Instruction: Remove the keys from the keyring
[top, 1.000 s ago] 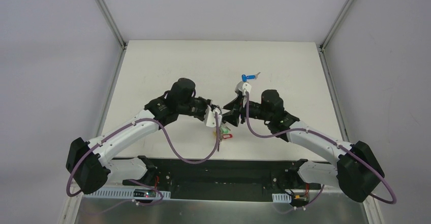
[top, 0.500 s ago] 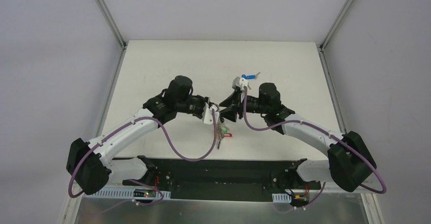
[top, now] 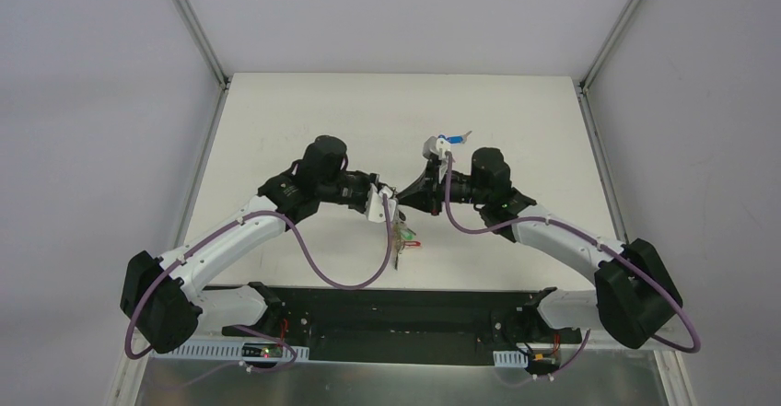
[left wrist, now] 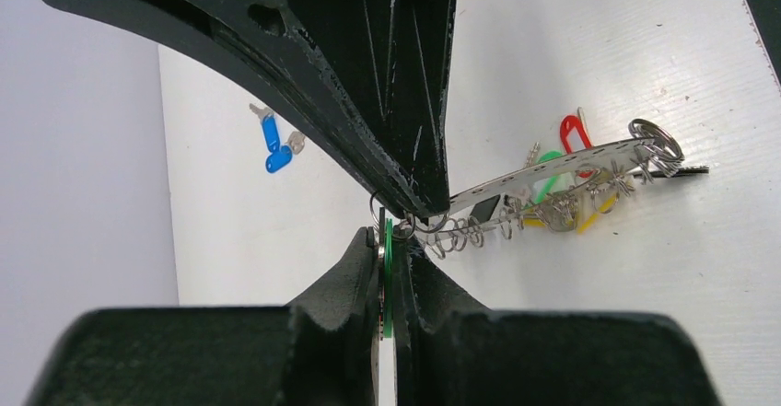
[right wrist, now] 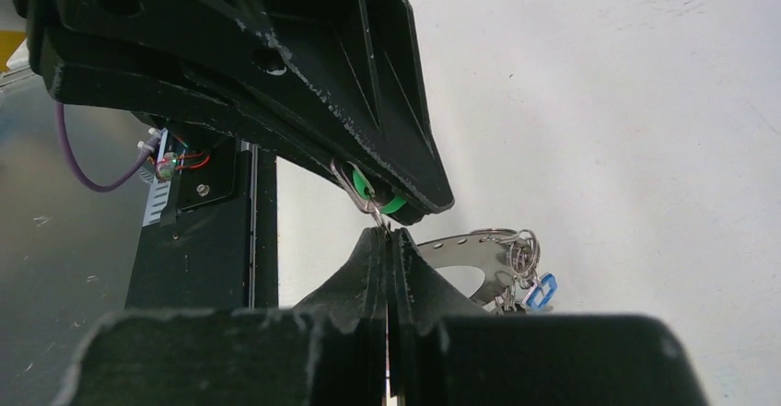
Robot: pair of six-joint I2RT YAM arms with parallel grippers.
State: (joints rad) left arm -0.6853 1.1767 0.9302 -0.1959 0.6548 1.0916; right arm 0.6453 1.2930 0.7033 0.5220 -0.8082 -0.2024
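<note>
Because a key leaves its small split ring (right wrist: 367, 205) only when key and ring are pulled against each other, we read the two-arm grasp as a brace and a pull. The left gripper (left wrist: 390, 240) is clenched on the flat head of the green key (left wrist: 388, 282), seen edge-on between its fingers, which fixes the key. The right gripper (right wrist: 387, 236) meets it tip to tip from the opposite side. Its fingers are pressed together and appear to nip the wire of that split ring at their very ends, so the ring can be worked off. The keyring (left wrist: 553, 168), which shows here as a flat perforated metal band, is carried at this end only and slopes away over the worktop (left wrist: 599, 47). Whether its far end touches the worktop we cannot tell. The other keys (left wrist: 573, 134), with red, green and yellow heads, dangle from the band on their own rings, clear of the grasp zone. Two blue keys lie loose on the worktop, well apart from both grippers, and we judge them already detached. We judge the step in hand to be separation of the green key. The main risk is the thin wire slipping from the right gripper.
</note>
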